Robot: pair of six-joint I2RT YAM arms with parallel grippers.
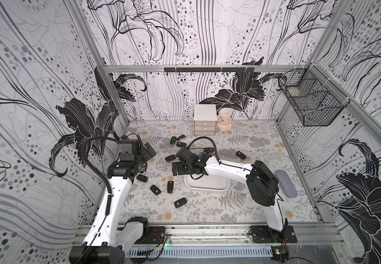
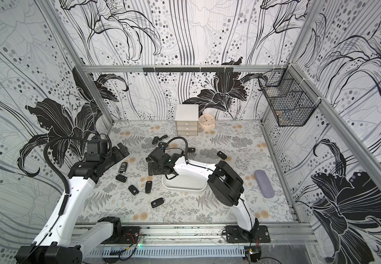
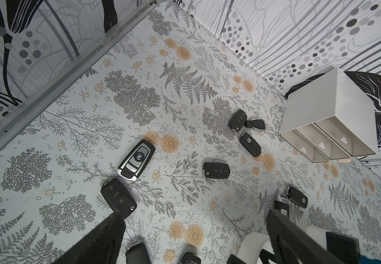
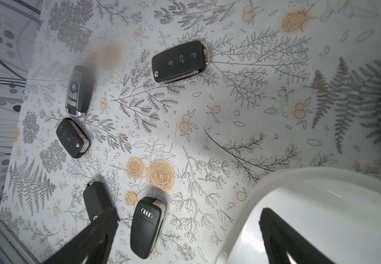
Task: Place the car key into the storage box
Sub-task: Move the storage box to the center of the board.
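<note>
Several black car keys lie loose on the floral table, none of them held. Among them are an Audi key (image 4: 147, 226) (image 1: 170, 187), a silver-faced key (image 3: 136, 160) (image 1: 142, 168) and a flip key (image 4: 180, 60). The storage box (image 1: 206, 185) (image 2: 185, 185), a shallow white tray, sits mid-table, partly under my right arm. My right gripper (image 1: 177, 169) (image 4: 188, 228) hangs open at the box's far-left corner, one finger over the box rim (image 4: 299, 180) and the other beside the Audi key. My left gripper (image 1: 149, 149) (image 3: 194, 233) is open above the table's left side, with nothing in it.
A white three-drawer cabinet (image 1: 204, 123) and a peach clock (image 1: 224, 121) stand at the back wall. A black wire basket (image 1: 310, 102) hangs on the right wall. A grey-purple case (image 1: 285, 184) lies right of the box. More keys (image 1: 241, 155) are scattered behind the right arm.
</note>
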